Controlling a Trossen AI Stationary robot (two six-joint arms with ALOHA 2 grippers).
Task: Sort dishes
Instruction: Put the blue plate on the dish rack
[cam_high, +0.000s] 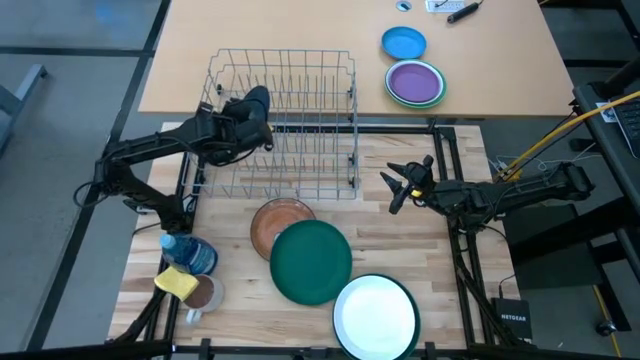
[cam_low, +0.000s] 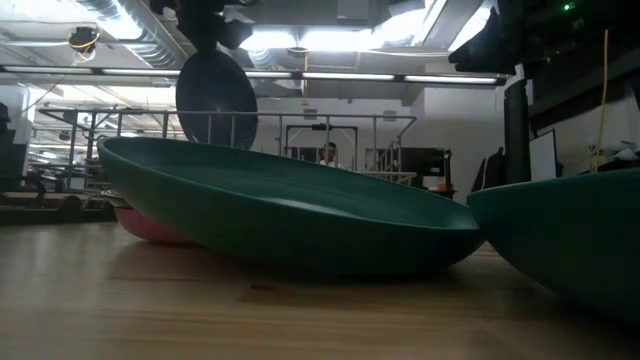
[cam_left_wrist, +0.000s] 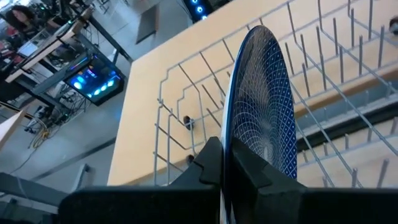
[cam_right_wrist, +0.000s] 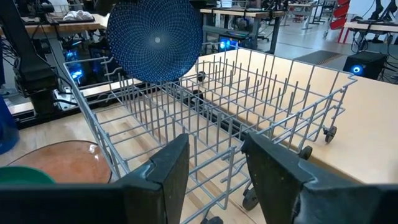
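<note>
Dishes for sorting lie mostly unsorted on the wooden surface, and the wire rack at its far edge holds none so far as the high view shows. By size: the dark green plate rests near the middle of the surface, overlapping the brown plate on its rack side; the large white green-rimmed plate sits at the near edge, touching or just beside the green one; the white mug, brown inside, stands toward the near left corner beside a blue bottle and a yellow sponge. One blue patterned plate is in transit: the left gripper has its fingers pinched on the plate's rim, holding it upright on edge over the rack's left end. The right gripper waits just right of the rack, fingers partly open and holding nothing. Judged from this, the first placement is under way and at least four dishes remain.

The right wrist view shows the held plate's patterned face; the high view gives only its dark edge. The low view shows the brown plate behind the green plate.
</note>
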